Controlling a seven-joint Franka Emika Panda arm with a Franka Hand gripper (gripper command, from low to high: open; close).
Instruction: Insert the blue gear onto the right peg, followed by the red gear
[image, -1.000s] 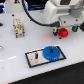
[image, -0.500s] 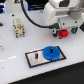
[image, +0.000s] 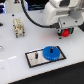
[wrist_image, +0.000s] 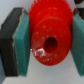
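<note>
The end effector (image: 64, 31) sits at the far right of the exterior view, low over the white surface (image: 15, 57), and its fingers can be made out there, below the grey gripper body. The red gear (image: 65, 33) shows plainly between them. Well apart from it, toward the exterior view's lower middle, the blue gear (image: 52, 52) lies flat on the right end of the plate (image: 33, 61), around the right peg, whose dark tip shows in the gear's centre hole. The plate's other peg (image: 36, 56) stands bare just left of the blue gear, thin and blurred. A small beige block (image: 18, 27) stands at the exterior view's upper left; its details are too coarse to read.

In the wrist view the end effector (wrist_image: 47, 42) is clenched on the red gear (wrist_image: 49, 40): a teal pad (wrist_image: 21, 42) presses each side of it, and the gear's centre hole faces the camera. The outer pad is cut off at the frame edge, and the gear's upper teeth run out of the picture.
</note>
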